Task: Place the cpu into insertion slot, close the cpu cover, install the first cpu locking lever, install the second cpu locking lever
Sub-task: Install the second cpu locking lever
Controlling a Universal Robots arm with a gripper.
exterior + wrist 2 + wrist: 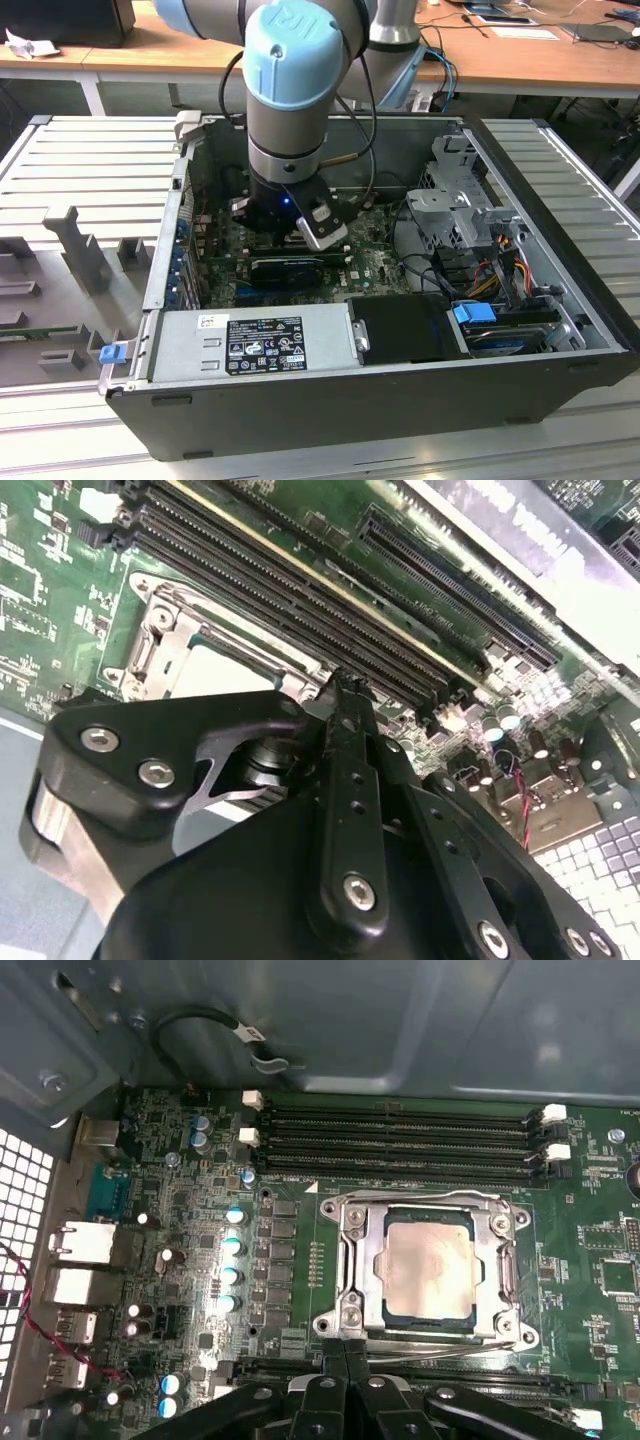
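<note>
Black linkage bars of your claw (345, 1365) sit closest in the first wrist view, with the two fingertips (334, 1348) pressed together, nothing between them, at the near edge of the square socket. Just beyond those tips you have the thin silver-metal cpu cover (427, 1203) lying flat over the insertion slot (352, 1260), and through its large square window you can see the dull silver-grey top of the cpu (432, 1263), seated level inside the frame. A thin wire lever (440, 1353) runs along the near side of the socket, just beside the tips; whether it is latched you cannot tell. Past the socket, four long black memory slots (400, 1145) with white end clips run side by side across the green circuit board (290, 1120), and the grey steel wall of the case (400, 1020) stands behind them. In the second wrist view the closed fingertips (345, 695) meet at the rim of the same socket (160, 640). In the exterior view your grey and pale-blue arm (295, 90) reaches straight down into the open black computer case (350, 400), which lies on a ribbed grey worktop (90, 160).
</note>
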